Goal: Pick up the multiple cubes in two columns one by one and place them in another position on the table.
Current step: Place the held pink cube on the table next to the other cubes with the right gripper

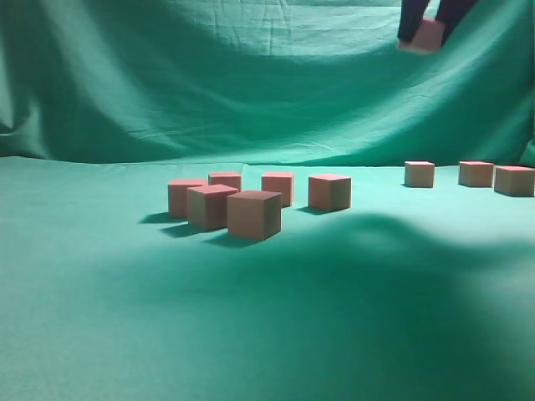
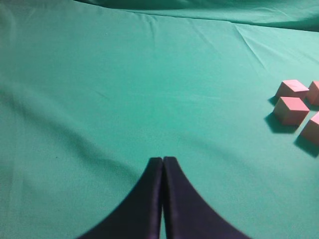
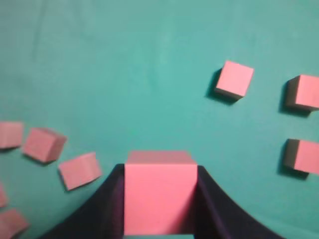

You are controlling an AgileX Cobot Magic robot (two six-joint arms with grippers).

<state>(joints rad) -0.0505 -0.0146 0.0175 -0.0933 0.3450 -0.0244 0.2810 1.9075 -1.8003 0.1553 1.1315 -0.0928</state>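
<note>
My right gripper [image 3: 159, 170] is shut on one pinkish-red cube [image 3: 158, 199], its dark fingers pressed on both side faces. The exterior view shows that gripper [image 1: 428, 32] high at the top right, holding the cube [image 1: 425, 38] well above the table [image 1: 125, 317]. Several cubes [image 1: 253, 215] sit in a loose cluster mid-table, and three more [image 1: 476, 174] stand in a row at the right. From the right wrist view, scattered cubes [image 3: 44, 144] lie to the left below and three cubes [image 3: 234, 79] to the right. My left gripper [image 2: 163, 160] is shut and empty over bare cloth.
Green cloth hangs as a backdrop [image 1: 251, 75] behind the table. In the left wrist view a few cubes [image 2: 291, 110] sit at the right edge, with bare wrinkled cloth [image 2: 124, 74] ahead and to the left.
</note>
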